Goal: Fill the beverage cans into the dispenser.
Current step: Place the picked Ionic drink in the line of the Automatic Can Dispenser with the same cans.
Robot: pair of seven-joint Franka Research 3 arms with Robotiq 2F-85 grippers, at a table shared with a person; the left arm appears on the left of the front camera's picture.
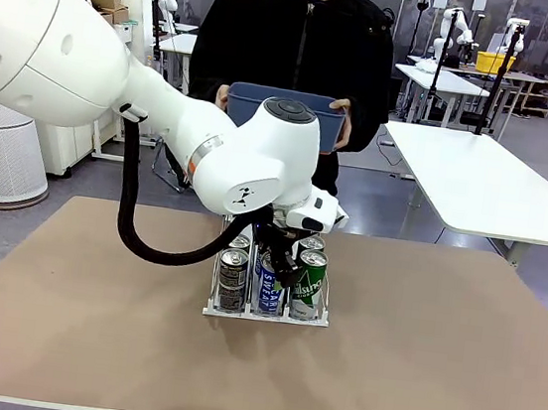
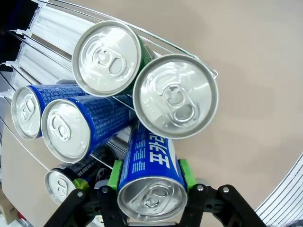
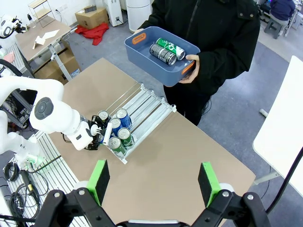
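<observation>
Two wide stretches of bare brown tabletop (image 1: pixel 434 365) flank the dispenser (image 1: pixel 265 315), standing mid-table, its back end at the far edge. Left gripper (image 2: pixel 151 176) clamps a blue can (image 2: pixel 150 158) among its front cans (image 1: pixel 310 275). Right gripper (image 3: pixel 154 183) hangs high above, jaws apart. Past the far edge, a person (image 1: pixel 293 47) holds a blue tub (image 3: pixel 142 54).

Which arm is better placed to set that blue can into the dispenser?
Left. The left pincer is shut on the blue can at the dispenser's front end. The right pincer hangs open and empty, high above the table.
</observation>
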